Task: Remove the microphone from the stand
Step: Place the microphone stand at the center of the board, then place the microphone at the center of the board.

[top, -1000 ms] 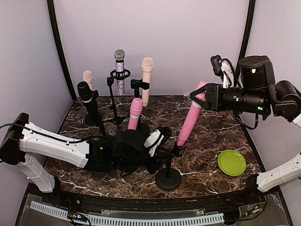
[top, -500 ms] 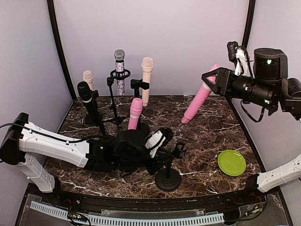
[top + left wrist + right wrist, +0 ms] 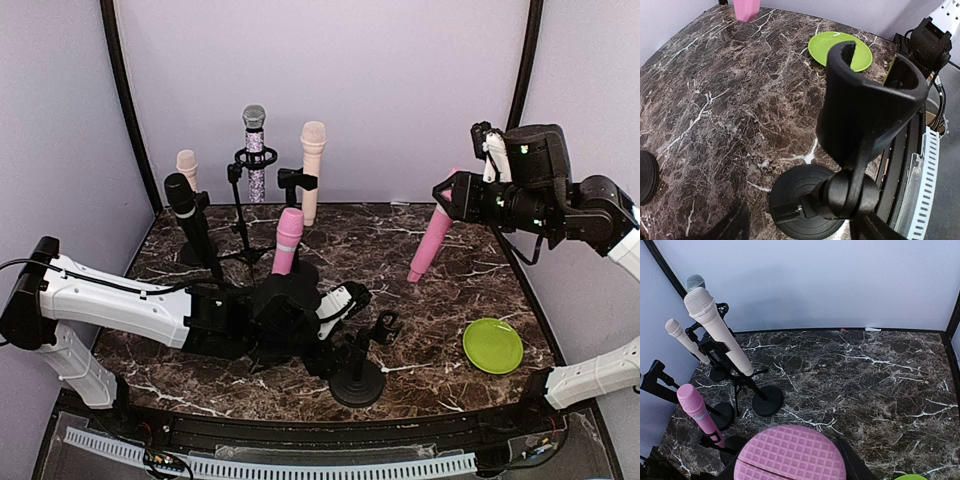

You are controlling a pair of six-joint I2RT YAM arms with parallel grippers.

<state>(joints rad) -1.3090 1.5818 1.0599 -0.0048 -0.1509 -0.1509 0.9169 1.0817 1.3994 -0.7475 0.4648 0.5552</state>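
Observation:
The pink microphone [image 3: 428, 250] hangs tilted in the air over the right half of the table, head up, clear of the stand. My right gripper [image 3: 452, 200] is shut on it just below its head; in the right wrist view the gridded pink head [image 3: 790, 455] fills the bottom, between the gripper [image 3: 790, 474] fingers. The black stand [image 3: 358, 378] is at the front centre with its clip [image 3: 865, 100] empty. My left gripper [image 3: 345, 322] is low beside the stand's post, open, its fingers apart on either side of the post's joint [image 3: 850, 197].
Several other microphones sit on stands at the back left: a black one [image 3: 185, 215], a glittery silver one [image 3: 255, 150], two cream ones [image 3: 312, 165] and a second pink one [image 3: 288, 240]. A green plate [image 3: 492, 345] lies at the front right.
My right gripper pulled the pink microphone out of the clip, carried it up and right, then lowered it a little. My left gripper has opened off the stand's post.

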